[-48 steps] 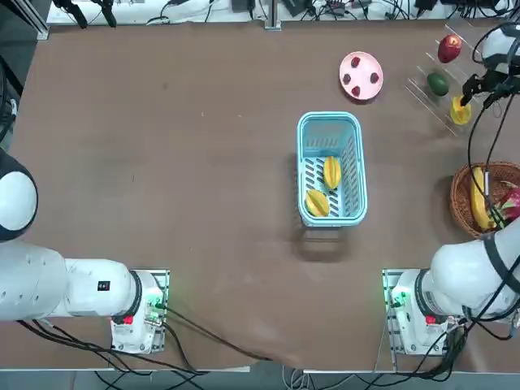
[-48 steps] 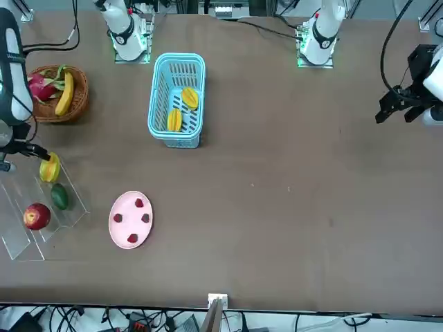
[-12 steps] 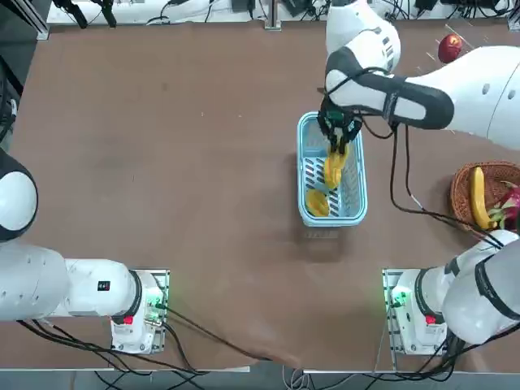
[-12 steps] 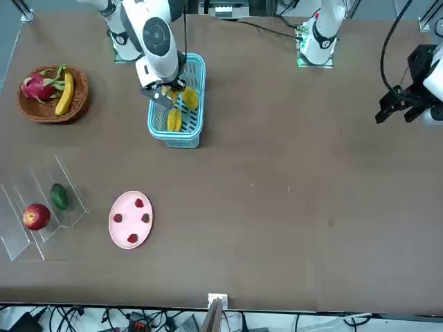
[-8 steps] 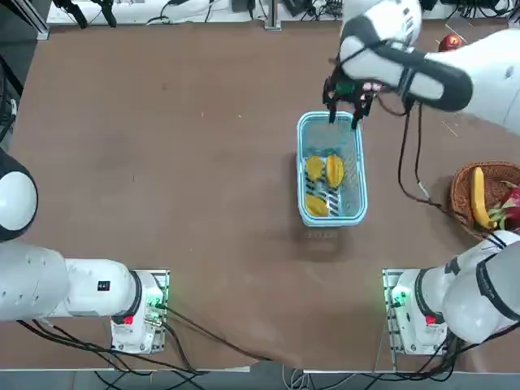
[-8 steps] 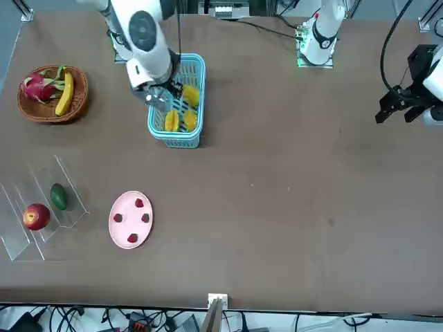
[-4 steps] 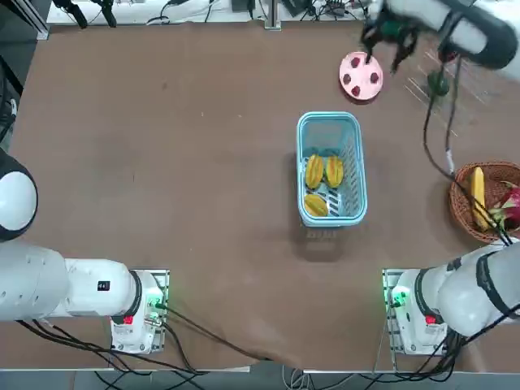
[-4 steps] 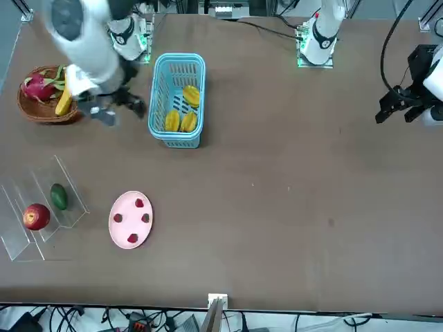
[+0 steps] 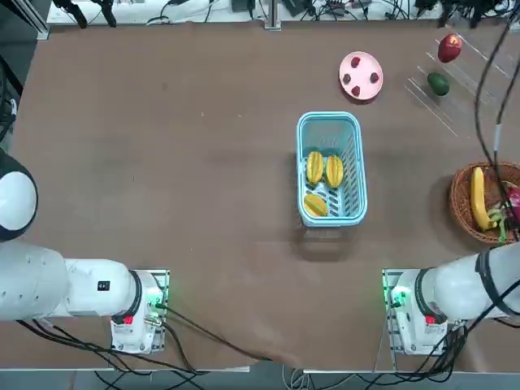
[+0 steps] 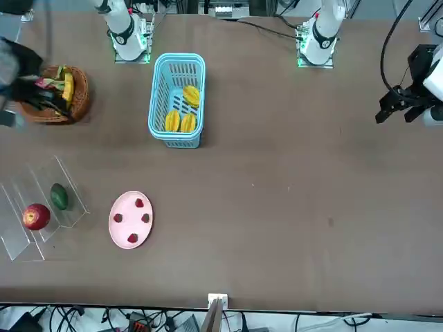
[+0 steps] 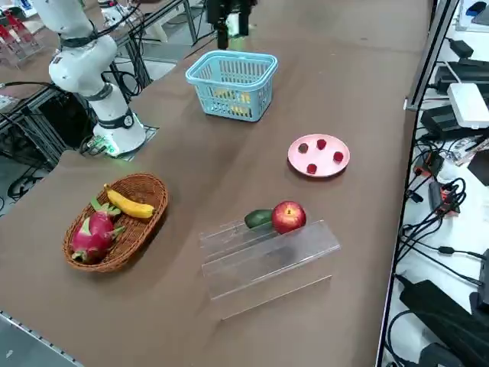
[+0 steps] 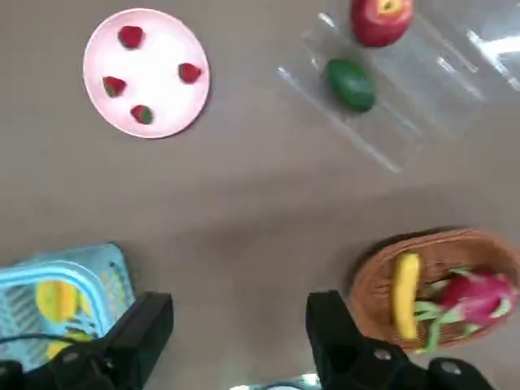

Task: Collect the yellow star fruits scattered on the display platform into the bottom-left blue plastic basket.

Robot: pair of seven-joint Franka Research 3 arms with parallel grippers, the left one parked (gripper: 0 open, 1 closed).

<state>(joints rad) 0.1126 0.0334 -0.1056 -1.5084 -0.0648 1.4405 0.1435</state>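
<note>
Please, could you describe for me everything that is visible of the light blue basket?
The light blue basket, plastic by its look, is rectangular with rounded corners, a rim, slotted sides and bottom. It stands upright on the brown table, beyond the right arm's base. Inside, three yellow star fruits lie apart on its bottom, two side by side. The right pincer does not touch it.
</note>
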